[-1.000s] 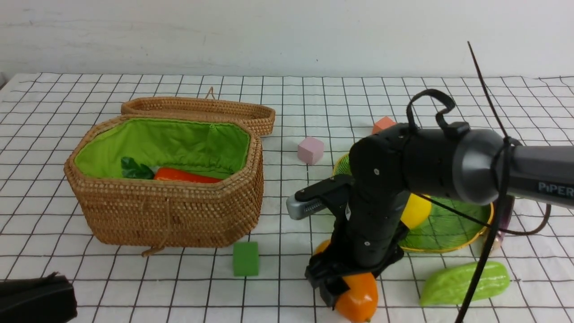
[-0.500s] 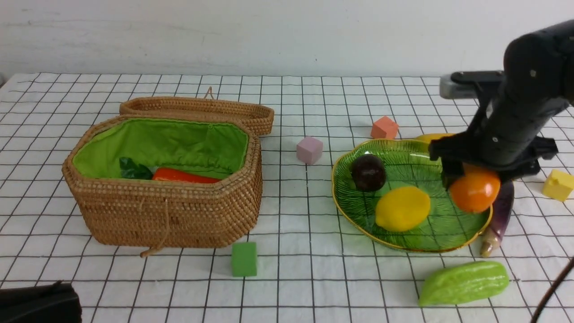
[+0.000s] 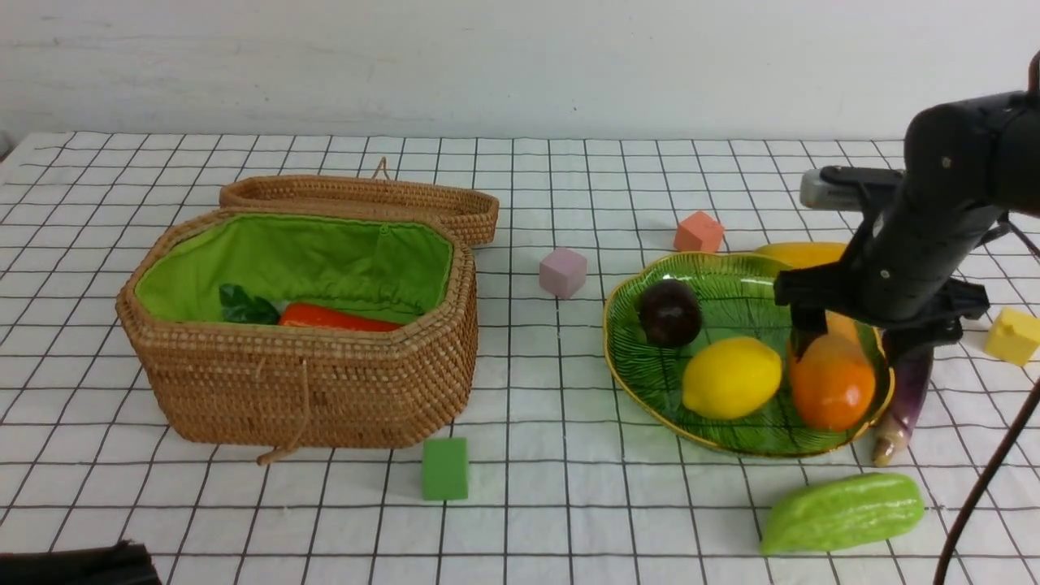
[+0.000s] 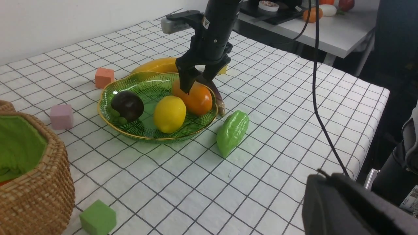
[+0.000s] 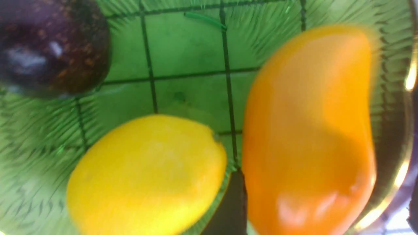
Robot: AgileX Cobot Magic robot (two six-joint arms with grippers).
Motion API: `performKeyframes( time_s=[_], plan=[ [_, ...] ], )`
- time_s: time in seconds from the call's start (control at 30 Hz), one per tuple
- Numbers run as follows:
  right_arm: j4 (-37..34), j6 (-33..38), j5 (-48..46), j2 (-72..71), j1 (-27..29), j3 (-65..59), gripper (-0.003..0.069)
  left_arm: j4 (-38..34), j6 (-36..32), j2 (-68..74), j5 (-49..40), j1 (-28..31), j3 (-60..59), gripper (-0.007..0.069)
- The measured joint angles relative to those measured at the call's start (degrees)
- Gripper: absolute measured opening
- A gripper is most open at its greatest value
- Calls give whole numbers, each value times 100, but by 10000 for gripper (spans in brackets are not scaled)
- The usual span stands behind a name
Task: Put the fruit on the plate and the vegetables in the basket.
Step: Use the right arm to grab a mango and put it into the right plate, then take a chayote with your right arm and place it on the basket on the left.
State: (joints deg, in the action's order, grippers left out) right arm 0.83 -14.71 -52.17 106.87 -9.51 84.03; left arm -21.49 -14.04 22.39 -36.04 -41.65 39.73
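Gridded tablecloth (image 3: 569, 504): mango (image 3: 830, 382) on plate (image 3: 731, 301)

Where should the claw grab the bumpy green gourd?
Probably across its thick middle, coming straight down from above. The gourd lies flat on the cloth, long and narrow. It has open space on both long sides and sits apart from the plate, so its short width can be straddled.

All three cameras share the plate (image 3: 731, 284), right wrist closest.
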Motion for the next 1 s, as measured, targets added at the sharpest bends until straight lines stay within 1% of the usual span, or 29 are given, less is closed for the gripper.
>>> performKeyframes(
  time_s=[0.1, 0.13, 0.17, 0.2, 0.23, 0.27, 0.3, 0.33, 0.4, 0.43, 0.47, 0.5, 0.53, 0.57, 0.67, 0.7, 0.73, 0.77, 0.8, 0.83, 0.9, 1.0],
  plan=[
    [-20, 135, -182, -315, 0, 19, 657, 0, 0, 0, 5, 0, 0, -13],
    [-18, 225, -298, -626, 0, 30, 625, 0, 0, 0, 5, 0, 0, -13],
    [-18, 237, -298, -626, 0, 29, 622, 0, 0, 0, 5, 0, 0, -13],
    [-24, 454, -528, -979, -15, 35, 579, 0, 0, 0, 5, 0, 0, -13],
    [-24, 494, -564, -1014, -17, 35, 574, 0, 0, 0, 5, 0, 0, -13],
    [-36, 651, -717, -1148, -45, 26, 552, 0, 0, 0, 5, 0, 0, -13],
    [-37, 1091, -968, -1438, -148, -150, 499, 0, -31, 0, 0, 0, 0, -13],
    [-46, 1233, -1011, -1514, -184, -185, 494, 0, -32, 0, 0, 0, 0, -13],
    [-83, 2228, -1135, -1891, -435, -784, 428, 0, -108, 0, -34, 0, 0, -13],
    [-126, 2997, -1098, -2040, -598, -1169, 400, -5, -154, 0, -64, 0, 0, -13],
    [-151, 3467, -1020, -2118, -677, -1432, 390, -10, -169, 0, -96, 0, 0, -13],
    [-152, 3702, -999, -2129, -694, -1564, 386, -10, -172, 0, -100, 0, 0, -13],
    [-188, 4495, -786, -2163, -769, -2000, 384, -18, -184, 0, -175, 0, 0, -13],
    [-195, 4893, -585, -2163, -779, -2230, 388, -17, -184, 0, -217, 0, 0, -13],
    [-148, 5757, -52, -2122, -786, -2793, 424, -17, -195, 0, -321, 0, 0, -13],
    [-83, 6061, 241, -2090, -786, -3011, 456, -17, -195, 0, -370, 0, 0, -13],
    [-31, 6197, 454, -2072, -786, -3122, 482, -17, -195, 0, -398, 0, 0, -13],
    [-15, 6243, 536, -2060, -786, -3171, 494, -17, -195, 0, -410, 0, 0, -13],
    [24, 6396, 905, -1991, -786, -3257, 542, -17, -195, 0, -444, 0, 0, -13],
    [36, 6407, 938, -1980, -786, -3269, 547, -17, -195, 0, -450, 0, 0, -13],
    [98, 6528, 1323, -1807, -786, -3283, 601, -17, -195, 0, -482, 0, 0, -13],
    [231, 6618, 1574, -1506, -786, -3283, 617, -17, -195, 0, -496, 0, 0, -13]
  ],
)
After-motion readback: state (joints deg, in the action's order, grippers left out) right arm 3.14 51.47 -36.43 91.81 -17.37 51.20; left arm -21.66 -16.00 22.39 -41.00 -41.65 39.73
